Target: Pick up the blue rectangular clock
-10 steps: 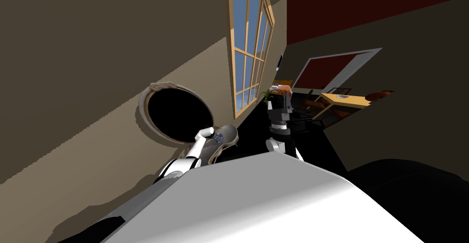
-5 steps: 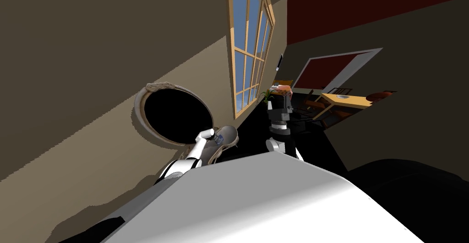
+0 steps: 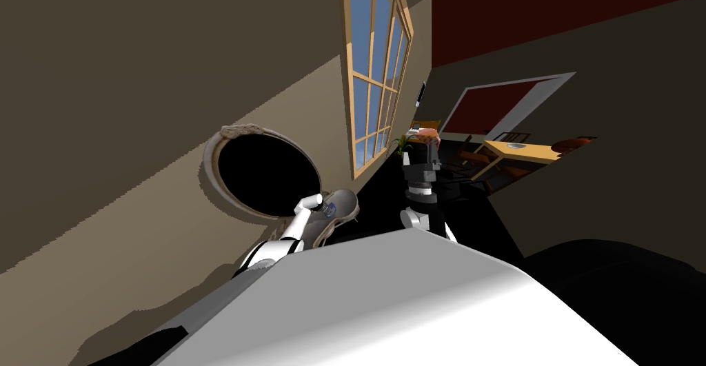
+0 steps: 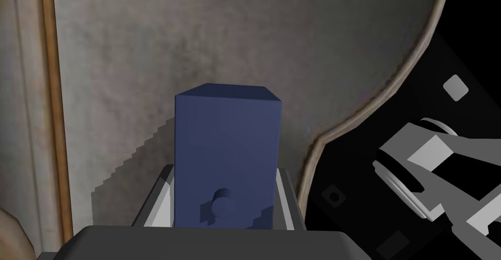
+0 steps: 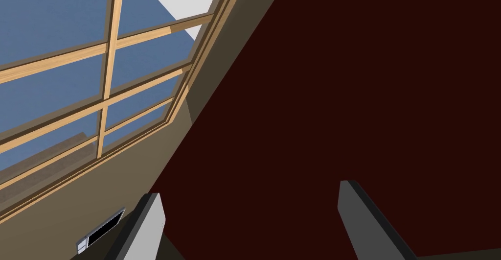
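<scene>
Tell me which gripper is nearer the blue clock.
Left. The left gripper holds the clock, its fingers pressing both sides. The right gripper is raised off to the side, apart from the clock, its fingers open.

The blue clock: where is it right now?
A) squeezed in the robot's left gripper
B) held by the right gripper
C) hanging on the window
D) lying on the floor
A: the left gripper presses both sides of the blue clock.
</scene>
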Motion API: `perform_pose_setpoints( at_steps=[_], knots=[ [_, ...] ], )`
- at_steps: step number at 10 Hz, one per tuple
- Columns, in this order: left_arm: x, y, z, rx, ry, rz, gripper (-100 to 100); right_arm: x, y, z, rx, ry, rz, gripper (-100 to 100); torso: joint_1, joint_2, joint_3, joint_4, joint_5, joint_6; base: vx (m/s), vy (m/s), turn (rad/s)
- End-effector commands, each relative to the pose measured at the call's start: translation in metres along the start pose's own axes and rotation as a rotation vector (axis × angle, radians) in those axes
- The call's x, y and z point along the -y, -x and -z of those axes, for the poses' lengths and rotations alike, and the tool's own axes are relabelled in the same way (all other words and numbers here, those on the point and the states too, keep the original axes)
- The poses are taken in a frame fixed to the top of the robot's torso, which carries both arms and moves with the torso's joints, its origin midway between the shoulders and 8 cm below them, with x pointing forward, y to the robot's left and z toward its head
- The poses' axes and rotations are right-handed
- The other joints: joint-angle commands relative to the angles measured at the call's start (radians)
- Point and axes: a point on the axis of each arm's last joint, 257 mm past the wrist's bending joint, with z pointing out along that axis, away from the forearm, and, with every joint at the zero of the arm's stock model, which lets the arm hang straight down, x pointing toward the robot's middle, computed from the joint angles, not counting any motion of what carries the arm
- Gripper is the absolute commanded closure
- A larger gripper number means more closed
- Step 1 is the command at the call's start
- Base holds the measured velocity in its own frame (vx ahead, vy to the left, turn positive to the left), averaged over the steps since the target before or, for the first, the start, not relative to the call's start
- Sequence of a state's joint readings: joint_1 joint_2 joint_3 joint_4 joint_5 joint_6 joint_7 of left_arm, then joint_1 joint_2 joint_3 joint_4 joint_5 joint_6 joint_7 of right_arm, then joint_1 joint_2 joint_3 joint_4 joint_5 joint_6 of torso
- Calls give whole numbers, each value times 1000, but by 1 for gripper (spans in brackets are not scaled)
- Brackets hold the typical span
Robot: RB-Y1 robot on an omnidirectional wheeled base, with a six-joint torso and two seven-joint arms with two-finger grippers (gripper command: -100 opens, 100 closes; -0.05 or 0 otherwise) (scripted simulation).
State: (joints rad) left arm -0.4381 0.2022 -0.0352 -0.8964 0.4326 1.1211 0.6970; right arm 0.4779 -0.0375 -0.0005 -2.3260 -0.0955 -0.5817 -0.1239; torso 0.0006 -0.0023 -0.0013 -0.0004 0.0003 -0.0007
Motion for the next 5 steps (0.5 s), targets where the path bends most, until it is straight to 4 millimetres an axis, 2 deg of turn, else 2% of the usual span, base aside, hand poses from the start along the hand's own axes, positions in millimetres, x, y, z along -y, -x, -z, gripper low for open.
perform_pose_setpoints(
  at_steps=[1,3,4,5],
  knots=[
    [5,-6,8,-1,-3,0,100,0,0,0,0,0,0,0,0,0,0,0,0,0,-29,-1,0],
    [8,-10,14,0,-3,0,100,0,0,0,0,0,0,0,1,3,2,1,0,0,-52,10,-1],
    [8,-9,11,-1,-4,-1,100,0,0,0,0,0,0,0,1,4,2,1,0,0,-17,4,-1],
    [8,-9,12,0,-3,-1,0,0,0,0,0,0,0,0,0,2,1,1,0,0,0,0,0]
  ],
)
